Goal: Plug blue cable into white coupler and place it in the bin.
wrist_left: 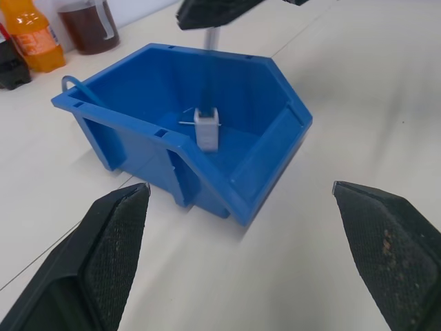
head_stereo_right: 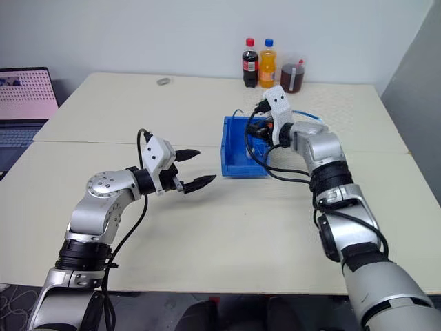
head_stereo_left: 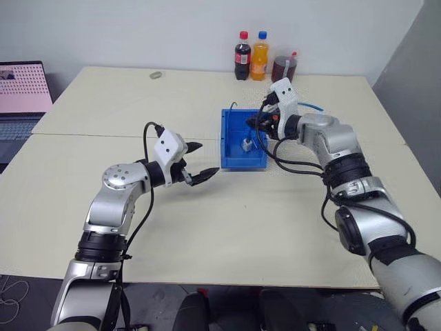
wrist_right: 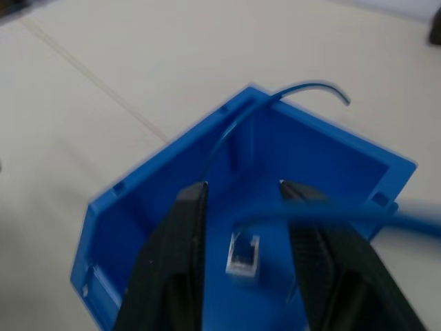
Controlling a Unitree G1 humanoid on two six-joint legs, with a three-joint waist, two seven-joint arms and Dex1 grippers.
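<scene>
In the left eye view, the bin (head_stereo_left: pixel 243 141) is seen on the tabletop (head_stereo_left: pixel 207 214), with the white coupler (head_stereo_left: pixel 247 144) inside it. Three bottles (head_stereo_left: pixel 260 56) stand behind, and a laptop (head_stereo_left: pixel 21 96) sits at the left edge. The left hand (head_stereo_left: pixel 200 163) is held open beside the bin. The right hand (head_stereo_left: pixel 260 123) hangs over the bin.

In the left wrist view, the coupler is seen upright on the bin floor.

In the right wrist view, the blue cable (wrist_right: pixel 324 210) crosses between the parted fingers (wrist_right: pixel 176 241), above the coupler.
</scene>
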